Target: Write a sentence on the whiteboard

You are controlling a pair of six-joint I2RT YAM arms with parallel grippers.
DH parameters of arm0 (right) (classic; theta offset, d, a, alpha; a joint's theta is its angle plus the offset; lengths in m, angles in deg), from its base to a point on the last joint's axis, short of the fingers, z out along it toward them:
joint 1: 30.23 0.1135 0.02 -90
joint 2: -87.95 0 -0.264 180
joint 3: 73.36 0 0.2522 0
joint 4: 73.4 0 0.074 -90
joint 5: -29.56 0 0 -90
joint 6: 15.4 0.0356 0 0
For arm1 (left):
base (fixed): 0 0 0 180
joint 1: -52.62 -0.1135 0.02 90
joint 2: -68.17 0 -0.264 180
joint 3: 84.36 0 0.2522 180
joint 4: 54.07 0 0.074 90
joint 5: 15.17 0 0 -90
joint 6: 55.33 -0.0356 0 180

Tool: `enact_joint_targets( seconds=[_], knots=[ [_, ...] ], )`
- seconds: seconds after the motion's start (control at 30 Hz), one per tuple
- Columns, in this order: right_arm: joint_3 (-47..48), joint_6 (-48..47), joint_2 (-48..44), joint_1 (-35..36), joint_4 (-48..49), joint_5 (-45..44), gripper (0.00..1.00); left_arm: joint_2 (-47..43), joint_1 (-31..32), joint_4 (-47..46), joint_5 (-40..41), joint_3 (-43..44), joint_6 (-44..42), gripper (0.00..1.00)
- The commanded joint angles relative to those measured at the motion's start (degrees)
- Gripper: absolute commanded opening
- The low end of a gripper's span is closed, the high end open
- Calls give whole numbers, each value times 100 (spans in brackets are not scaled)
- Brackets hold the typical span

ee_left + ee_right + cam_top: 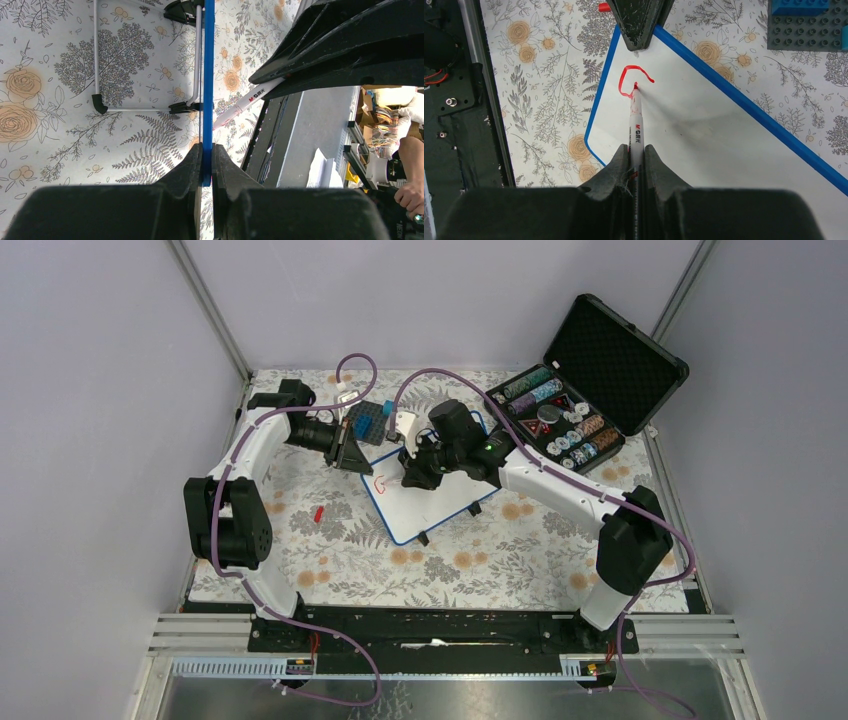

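One red letter (629,80) on board (704,145); we judge sentence barely begun. Right gripper (636,150) clamped on marker (636,117). Marker axis 6-to-12 in right wrist view, tip at 12, touching board at stroke end. Blank board spreads toward 4 o'clock of tip. Left gripper (207,150) pinches board rim at 12, jaws closed on it. Open case (620,355), 2 o'clock of board from above, holds chip rows (560,425).

Top view: two arms, left arm (250,445) and right arm (560,485); one whiteboard (440,505) with two black feet (423,537); one small red piece (318,512) at centre left of the surface (350,570); one open black case (620,355), upper right, its chips (565,425) too small to count. Right wrist view: one marker (636,130), one red letter (631,80), one grey baseplate (809,27), one blue brick (799,5).
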Motion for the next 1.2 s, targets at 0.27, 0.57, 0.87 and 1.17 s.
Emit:
enact_joint_targets(
  seconds=[0.27,0.57,0.87,1.17],
  knots=[
    [142,-77,-136,-120,-5,-202,0,-100,69,51,-54,109,-58,0],
    [-11,-141,-38,-46,-145,8,0,-98,69,52,-30,123,-43,0],
    [-52,-265,-128,-8,-367,103,0,-82,69,48,-32,126,-61,0],
    [121,-157,-437,-86,-397,374,0,-117,69,52,-27,93,-71,0]
  ],
)
